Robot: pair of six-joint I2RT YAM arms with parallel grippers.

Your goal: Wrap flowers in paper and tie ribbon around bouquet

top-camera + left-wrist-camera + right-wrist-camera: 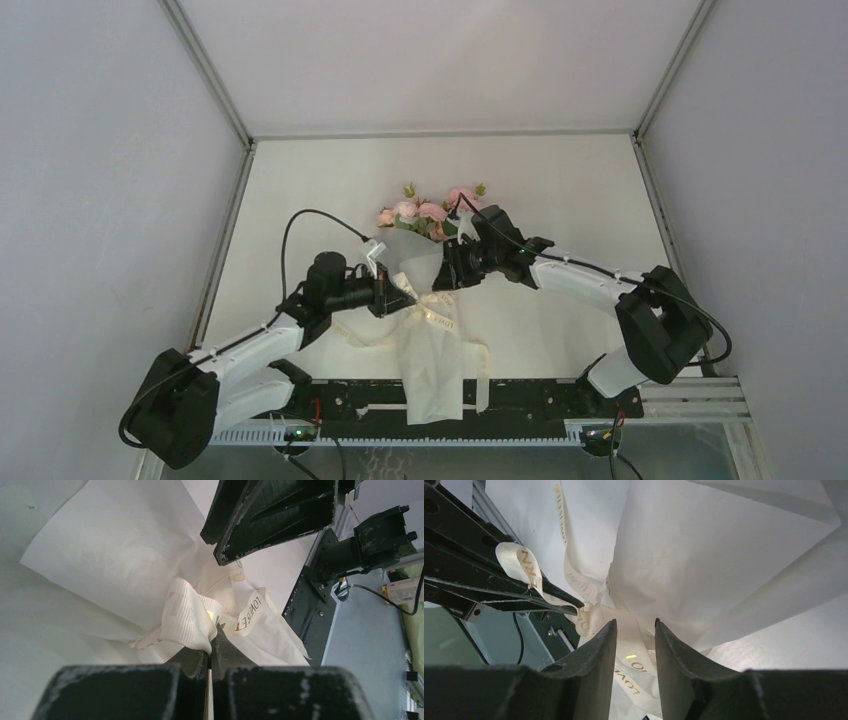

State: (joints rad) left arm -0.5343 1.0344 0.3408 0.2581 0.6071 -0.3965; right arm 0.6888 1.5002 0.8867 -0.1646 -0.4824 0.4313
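White paper-cone bouquet of pink flowers [432, 335] lies between both grippers, blooms pointing to the far side; left gripper [403, 295] pinches the narrow cream ribbon [524, 565] at its waist, right gripper [444, 277] sits jaws-apart right over the knot

The top view looks down from above the near edge over the whole surface [330, 190]. Both wrist views face the same ribbon [252, 611] knot, very near, from opposite sides.

A white table [560, 180] is enclosed by grey walls [100, 150], with metal struts [205, 70] set at the corners. A black rail [540, 400] and a white slotted duct [500, 433] are fixed along its near edge.
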